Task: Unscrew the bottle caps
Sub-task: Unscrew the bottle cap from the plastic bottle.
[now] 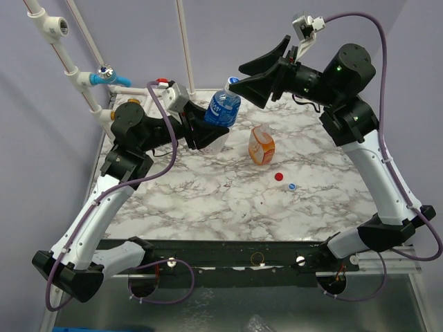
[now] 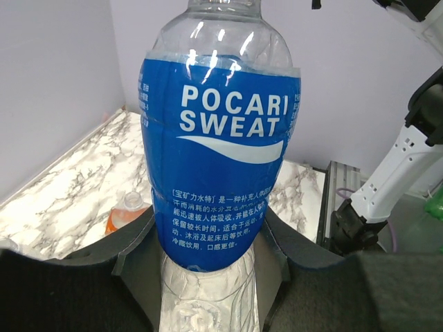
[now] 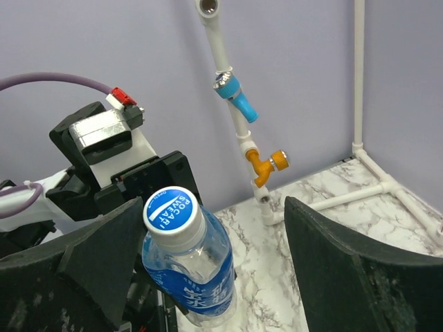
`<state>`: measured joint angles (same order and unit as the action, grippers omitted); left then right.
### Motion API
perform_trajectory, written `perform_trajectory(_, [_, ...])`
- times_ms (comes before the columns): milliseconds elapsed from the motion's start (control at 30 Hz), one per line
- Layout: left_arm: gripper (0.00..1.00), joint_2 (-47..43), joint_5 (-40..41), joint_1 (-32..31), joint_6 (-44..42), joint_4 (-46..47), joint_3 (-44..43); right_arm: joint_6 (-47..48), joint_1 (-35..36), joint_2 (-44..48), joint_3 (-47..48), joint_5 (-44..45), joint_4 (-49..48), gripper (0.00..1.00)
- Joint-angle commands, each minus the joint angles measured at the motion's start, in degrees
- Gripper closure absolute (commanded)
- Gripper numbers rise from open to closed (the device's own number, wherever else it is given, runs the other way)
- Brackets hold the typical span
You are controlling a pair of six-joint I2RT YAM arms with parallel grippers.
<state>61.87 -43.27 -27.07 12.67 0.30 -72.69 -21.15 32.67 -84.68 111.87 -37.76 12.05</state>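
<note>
Over marble table (image 1: 208,200), left end effector (image 2: 208,277) grips POCARI SWEAT bottle (image 2: 218,138).

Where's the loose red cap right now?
In the top view the red cap lies on the table, right of centre, just below the orange bottle, beside the blue-and-white cap.

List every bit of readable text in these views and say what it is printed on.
"POCARI SWEAT": large white letters on the blue label of the Pocari Sweat bottle.
"POCARI SWEAT": white letters on the blue top of that bottle's screwed-on cap.
Chinese small print lower on the label: too small to read reliably.
Loose red cap, loose blue-and-white cap, orange bottle: nothing legible.
</note>
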Motion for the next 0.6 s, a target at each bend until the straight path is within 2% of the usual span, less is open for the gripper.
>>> perform_trajectory(0, [1.00, 0.37, 2.17, 0.16, -1.46, -0.12, 0.13, -2.76, 0.36, -0.45, -0.43, -1.31, -2.97, 0.19])
perform_trajectory(167, [1.00, 0.63, 2.57, 0.09, -1.68, -0.21, 0.09, -4.81, 0.51, -1.52, -1.00, -3.14, -5.11, 0.39])
perform_trajectory(300, [1.00, 0.80, 2.91, 0.09, -1.65, -0.21, -0.19, -4.51, 1.72, -2.49, -0.30, -4.40, -5.38, 0.31])
perform_trajectory(367, [1.00, 0.90, 2.96, 0.09, -1.66, -0.20, -0.35, -4.33, 2.12, -2.98, 0.33, -4.09, -5.21, 0.33])
perform_trajectory(433, [1.00, 0.97, 2.95, 0.13, -1.68, -0.20, -0.43, -4.25, 2.31, -3.18, 0.67, -3.45, -5.24, 0.44])
perform_trajectory(567, [1.00, 0.89, 2.55, 0.09, -1.13, -0.18, -0.62, -4.04, 2.45, -2.85, 0.51, -2.01, -5.15, 0.89])
